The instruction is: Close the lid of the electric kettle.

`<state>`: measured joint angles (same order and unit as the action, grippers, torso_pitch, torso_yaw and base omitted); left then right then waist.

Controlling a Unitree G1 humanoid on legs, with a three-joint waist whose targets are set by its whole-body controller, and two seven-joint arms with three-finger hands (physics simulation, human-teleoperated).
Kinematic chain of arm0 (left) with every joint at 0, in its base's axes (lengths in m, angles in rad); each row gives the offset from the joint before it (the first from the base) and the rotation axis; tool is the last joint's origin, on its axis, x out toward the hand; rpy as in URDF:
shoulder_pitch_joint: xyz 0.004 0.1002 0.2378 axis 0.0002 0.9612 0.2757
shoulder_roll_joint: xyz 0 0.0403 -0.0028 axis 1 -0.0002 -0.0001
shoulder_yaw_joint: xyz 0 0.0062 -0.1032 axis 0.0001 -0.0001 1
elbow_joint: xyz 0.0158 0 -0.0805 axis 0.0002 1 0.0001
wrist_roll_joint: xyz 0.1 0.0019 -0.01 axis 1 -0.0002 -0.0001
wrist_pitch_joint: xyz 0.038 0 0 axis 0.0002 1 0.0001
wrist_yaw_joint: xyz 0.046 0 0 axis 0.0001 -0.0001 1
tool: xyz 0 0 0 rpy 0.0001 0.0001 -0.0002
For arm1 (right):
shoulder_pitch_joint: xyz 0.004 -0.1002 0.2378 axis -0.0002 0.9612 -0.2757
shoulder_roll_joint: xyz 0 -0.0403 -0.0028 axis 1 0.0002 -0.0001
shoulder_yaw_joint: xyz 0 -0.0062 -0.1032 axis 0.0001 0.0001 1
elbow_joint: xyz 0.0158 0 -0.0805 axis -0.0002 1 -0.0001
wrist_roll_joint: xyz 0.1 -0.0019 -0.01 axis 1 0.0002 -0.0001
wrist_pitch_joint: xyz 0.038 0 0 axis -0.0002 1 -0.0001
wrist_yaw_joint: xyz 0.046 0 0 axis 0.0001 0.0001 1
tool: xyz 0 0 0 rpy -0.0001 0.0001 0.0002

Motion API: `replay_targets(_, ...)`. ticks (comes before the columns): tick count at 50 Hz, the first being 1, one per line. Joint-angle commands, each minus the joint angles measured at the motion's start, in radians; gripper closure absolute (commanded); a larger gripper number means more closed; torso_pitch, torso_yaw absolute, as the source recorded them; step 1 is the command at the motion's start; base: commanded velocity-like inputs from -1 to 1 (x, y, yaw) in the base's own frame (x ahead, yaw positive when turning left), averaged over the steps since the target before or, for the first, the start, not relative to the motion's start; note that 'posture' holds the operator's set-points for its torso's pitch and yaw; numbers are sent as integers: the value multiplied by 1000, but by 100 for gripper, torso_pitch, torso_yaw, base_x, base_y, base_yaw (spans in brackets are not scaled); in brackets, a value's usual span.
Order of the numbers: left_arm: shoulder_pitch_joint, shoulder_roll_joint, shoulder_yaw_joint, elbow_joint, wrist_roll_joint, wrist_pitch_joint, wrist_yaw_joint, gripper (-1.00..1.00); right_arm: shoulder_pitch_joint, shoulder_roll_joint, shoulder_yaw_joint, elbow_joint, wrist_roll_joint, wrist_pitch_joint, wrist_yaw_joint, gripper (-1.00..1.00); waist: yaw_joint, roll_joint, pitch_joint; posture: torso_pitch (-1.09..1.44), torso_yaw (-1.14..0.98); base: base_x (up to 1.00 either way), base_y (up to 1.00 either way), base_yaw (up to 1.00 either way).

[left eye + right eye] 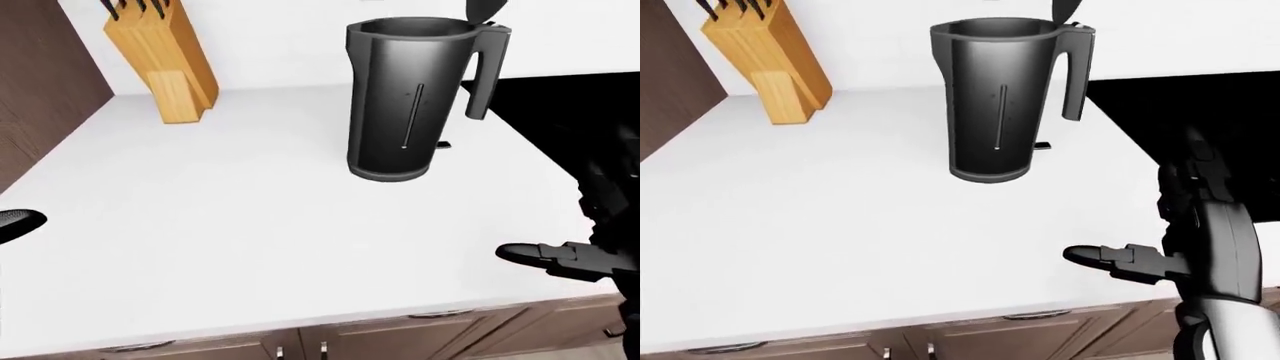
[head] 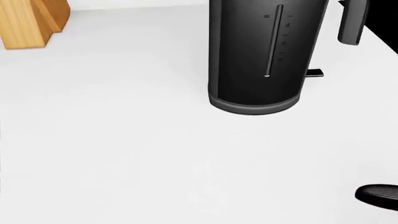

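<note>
One black electric kettle (image 1: 405, 97) stands upright on white tabletop (image 1: 230, 225), lid (image 1: 485, 10) tipped up & open above handle. Right robot hand (image 1: 1120, 262) hovers low at right edge, well apart from kettle, fingers out, gripping nothing. Left robot hand (image 1: 18, 223) barely shows at left edge; can't tell its state. Knife block (image 1: 165, 64) sits top left.

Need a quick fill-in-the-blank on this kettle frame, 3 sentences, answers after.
1. The electric kettle stands with its lid ____.
2. In the left-eye view, the wooden knife block stands to the ____ of the kettle.
3. The right hand hovers over the white counter, ____ the kettle.

Missing words: open; left; apart from
</note>
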<state>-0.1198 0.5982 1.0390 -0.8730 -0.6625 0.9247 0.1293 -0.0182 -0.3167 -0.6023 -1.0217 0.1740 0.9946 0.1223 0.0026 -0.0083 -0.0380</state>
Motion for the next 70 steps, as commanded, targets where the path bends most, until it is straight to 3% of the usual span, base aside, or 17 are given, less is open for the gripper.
replay_targets(1,-12,18,7,-15,12,-29,-5,-100,-13,-17,-10,-25,5,-28,-10,-96,1,2,-15,-18,0,0,0,0)
replay_targets(9,-18,17,11,-15,19,-23,-12,-100,-9,-24,-8,-25,18,-29,-23,-97,3,1,-77,-26,0,0,0,0)
replay_targets(22,-17,19,17,-18,20,-20,-11,-100,-16,-6,2,-25,-16,-31,-1,-96,12,-2,-201,-39,0,0,0,0)
replay_targets(32,-20,12,10,-20,33,-22,-13,-100,-17,12,9,-25,-42,-38,16,-96,14,-1,-259,-49,0,0,0,0)
replay_targets(45,-24,22,24,-9,0,-42,13,-100,-25,-1,10,-25,-31,-28,2,-96,14,-1,-305,-58,0,0,0,0)
replay_targets(70,-20,8,-6,-14,42,-63,4,-100,-36,49,50,-25,-142,-28,72,-96,11,-1,-318,-58,0,0,0,0)
